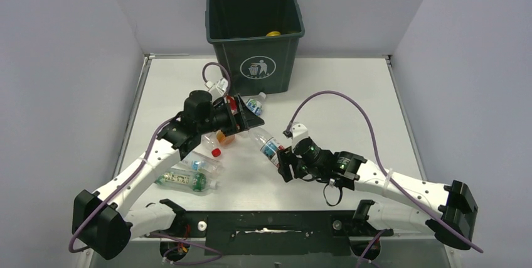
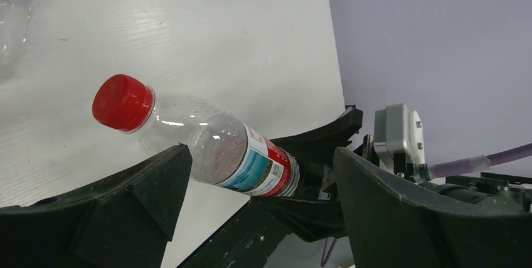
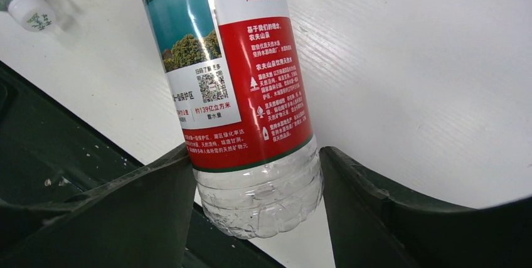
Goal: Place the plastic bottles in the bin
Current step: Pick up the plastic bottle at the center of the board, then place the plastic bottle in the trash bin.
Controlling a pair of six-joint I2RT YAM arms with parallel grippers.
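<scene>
the red-capped bottle (image 2: 219, 152) is being gripped near its bottom end by the right pincer (image 3: 254, 158), so the cap end is being pointed out ahead, free. the left pincer (image 2: 260, 155) is being held wide open, with that free end showing between its fingers (image 2: 138, 199), maybe for a pass. the bin (image 1: 254, 67) is being seen well ahead of both pincers, across the table (image 1: 351, 105), so a high lift over its tall rim is being called for. more bottles (image 1: 188, 179) are being seen behind the left pincer.
</scene>
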